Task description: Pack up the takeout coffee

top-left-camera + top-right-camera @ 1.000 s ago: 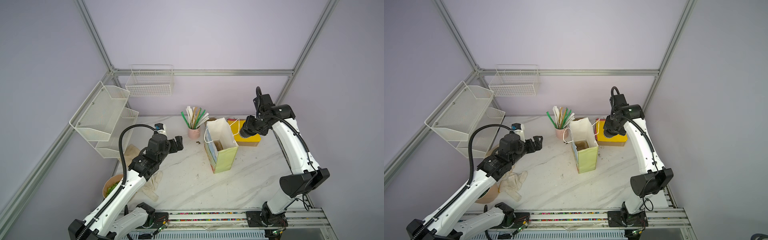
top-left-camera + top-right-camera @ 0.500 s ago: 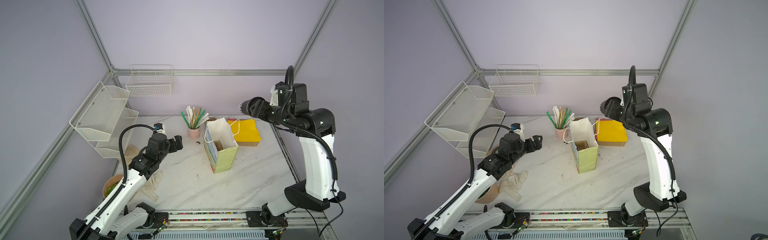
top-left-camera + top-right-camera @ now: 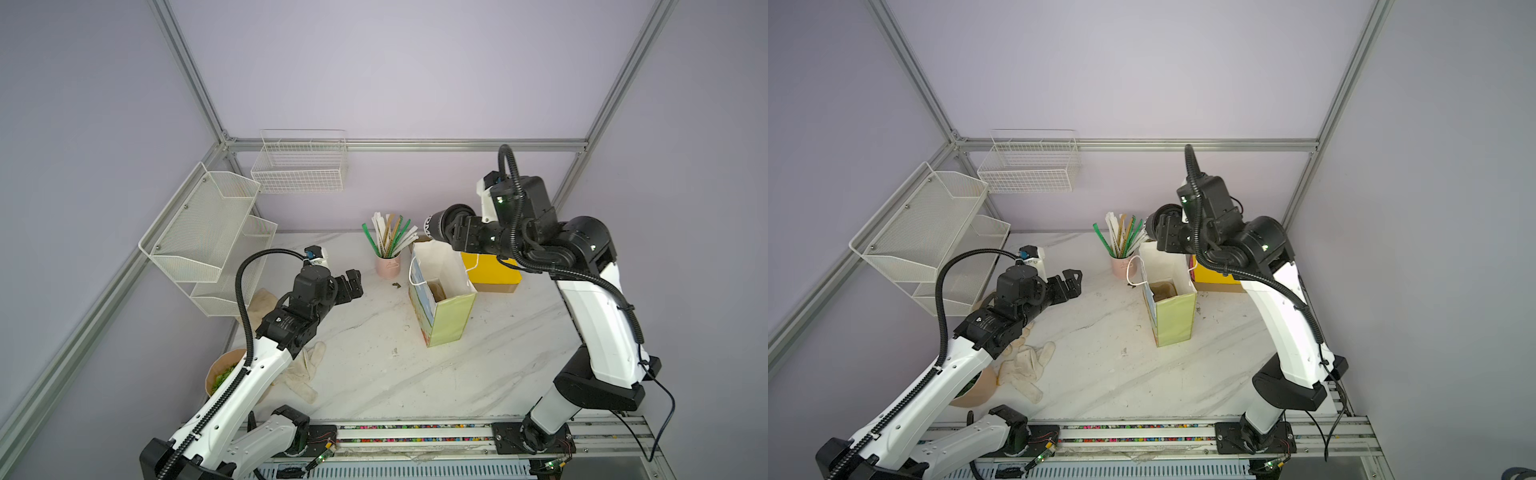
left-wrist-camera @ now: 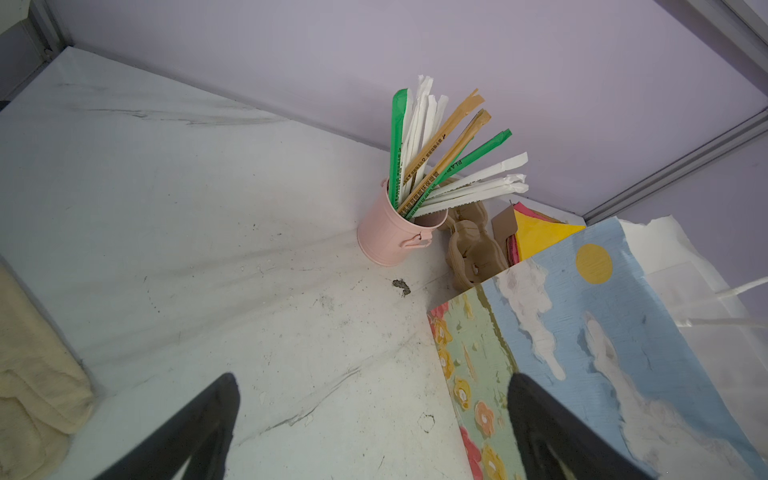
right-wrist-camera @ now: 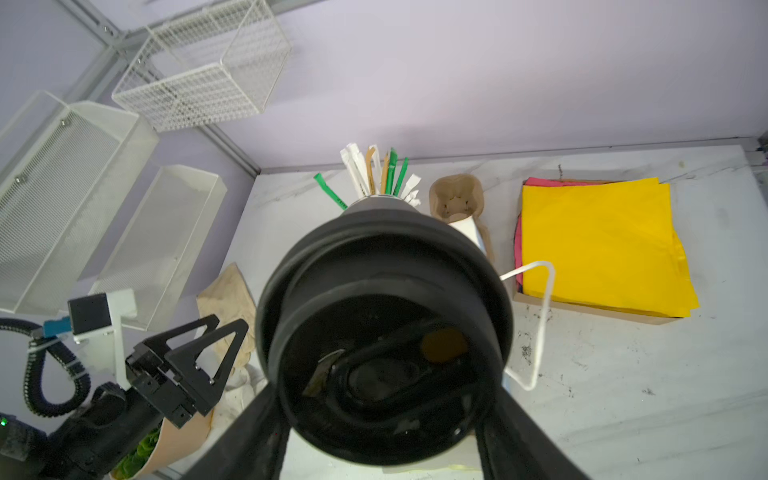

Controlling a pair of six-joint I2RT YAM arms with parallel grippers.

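Black cup (image 3: 433,226) sideways in right gripper (image 3: 455,232) (lettering partly hidden)

coffee cup (image 3: 435,226) above the rear of the bag (image 3: 451,320); straw cup (image 3: 388,266) behind-left of it, sheet box (image 3: 498,287) behind-right.

Left gripper (image 3: 352,284) wide; right gripper (image 3: 451,228) clamped.

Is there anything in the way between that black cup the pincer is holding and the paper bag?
Nothing visible blocks it. The right pincer holds the black cup on its side in the air by the far rim of the paper bag. The bag's mouth stands open, and only something brown lies inside.
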